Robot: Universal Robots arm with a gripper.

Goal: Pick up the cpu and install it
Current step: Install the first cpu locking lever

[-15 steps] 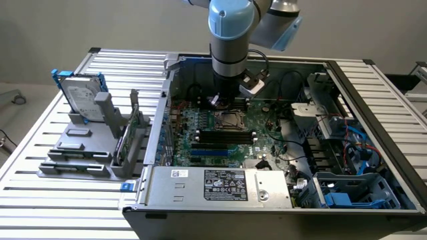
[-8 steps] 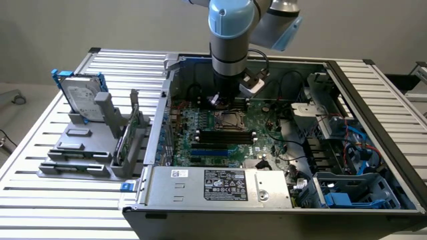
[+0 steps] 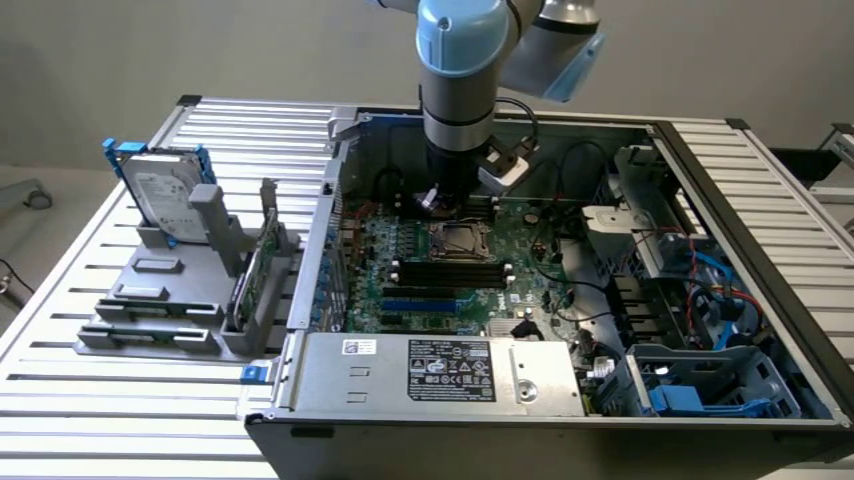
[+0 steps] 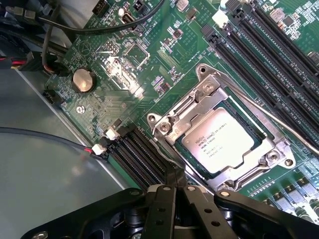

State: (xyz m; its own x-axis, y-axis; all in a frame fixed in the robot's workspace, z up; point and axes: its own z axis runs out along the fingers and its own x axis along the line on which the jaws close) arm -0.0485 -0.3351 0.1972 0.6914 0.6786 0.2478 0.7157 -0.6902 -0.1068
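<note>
The cpu (image 4: 219, 142), a small square chip with a pale silver lid and printed text, lies seated in the motherboard socket. The metal socket frame (image 4: 199, 102) is folded down around its edges, and a thin lever (image 4: 279, 122) runs along one side. My gripper (image 4: 175, 178) is shut with nothing between its black fingers, and its tip hovers close to a corner of the socket frame. In the exterior view the gripper (image 3: 441, 200) hangs inside the open computer case, just above and behind the socket (image 3: 461, 240).
Black memory slots (image 4: 269, 45) lie beside the socket, with a second slot bank (image 4: 142, 154), a coin battery (image 4: 82, 79) and black cables (image 4: 47, 50) nearby. The case walls (image 3: 327, 230) surround the board. A hard drive (image 3: 167, 195) stands in a grey fixture outside. The power supply (image 3: 441, 372) is in front.
</note>
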